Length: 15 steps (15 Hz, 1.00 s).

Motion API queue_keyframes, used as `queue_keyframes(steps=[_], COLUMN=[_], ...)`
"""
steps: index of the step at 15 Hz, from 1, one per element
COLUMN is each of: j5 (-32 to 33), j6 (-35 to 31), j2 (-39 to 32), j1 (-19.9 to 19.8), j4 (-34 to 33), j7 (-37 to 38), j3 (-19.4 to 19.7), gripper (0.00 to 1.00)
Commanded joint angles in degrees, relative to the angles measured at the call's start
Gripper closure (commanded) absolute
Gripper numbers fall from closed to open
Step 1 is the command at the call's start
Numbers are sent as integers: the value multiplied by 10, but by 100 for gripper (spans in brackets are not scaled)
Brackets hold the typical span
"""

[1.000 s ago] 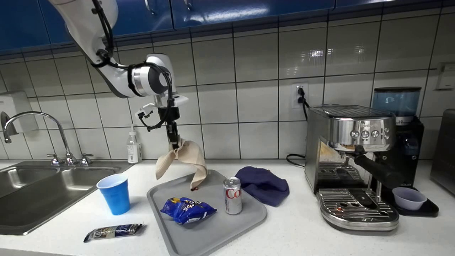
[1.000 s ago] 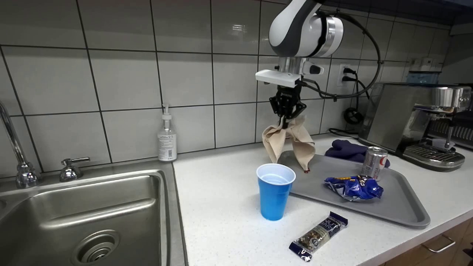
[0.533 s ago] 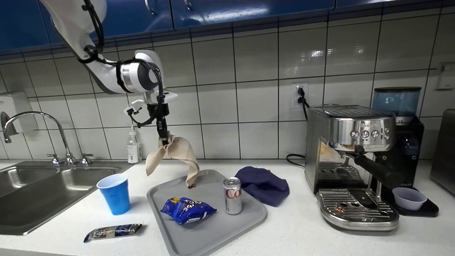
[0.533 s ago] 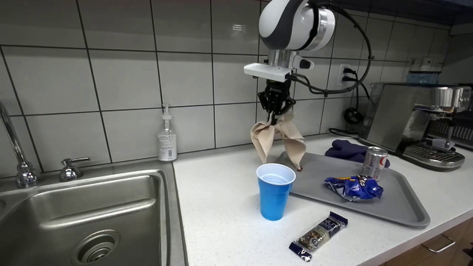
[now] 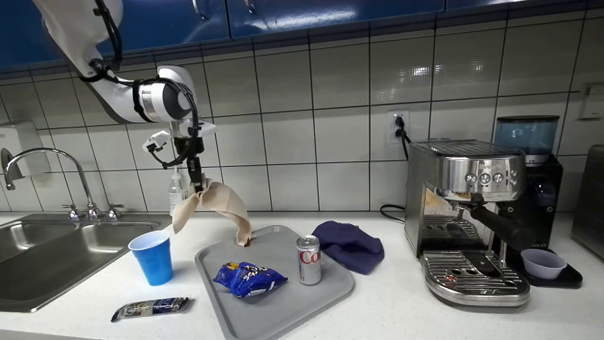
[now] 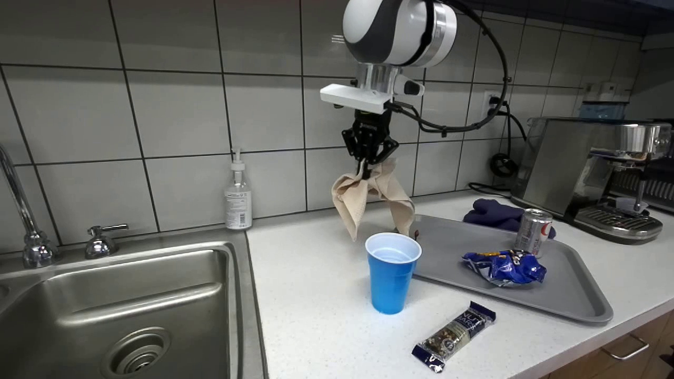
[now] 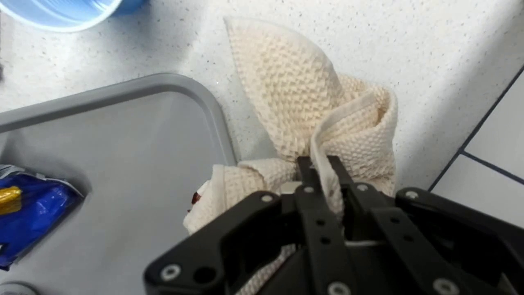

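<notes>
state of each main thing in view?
beige cloth, pinched, hanging
fingers, closed on beige cloth
blue cup, upright, uncovered
soda can, upright
snack bag, crumpled
nut bar, wrapped
purple cloth, bunched
tray, flat
faucet, not running
pump bottle, upright
espresso machine, power unclear
blue cabinets, shut

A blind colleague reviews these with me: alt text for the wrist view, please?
The black gripper pinches a beige cloth above a speckled white counter. At left, a gray tray bears a blue snack bag; a blue cup shows partly at top left.

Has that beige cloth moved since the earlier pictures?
Yes: in an exterior view the beige cloth has moved toward the sink, now partly hiding the pump bottle.
</notes>
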<state>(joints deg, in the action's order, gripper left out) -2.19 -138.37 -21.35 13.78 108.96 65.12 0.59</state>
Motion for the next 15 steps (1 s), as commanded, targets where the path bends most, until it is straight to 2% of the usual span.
queue_keyframes(steps=[1, 15], j5=[9, 36], j6=[21, 22], j2=[13, 1], j1=[11, 63], j4=[-2, -11], j7=[19, 53], j3=[-12, -26], gripper=[97, 97])
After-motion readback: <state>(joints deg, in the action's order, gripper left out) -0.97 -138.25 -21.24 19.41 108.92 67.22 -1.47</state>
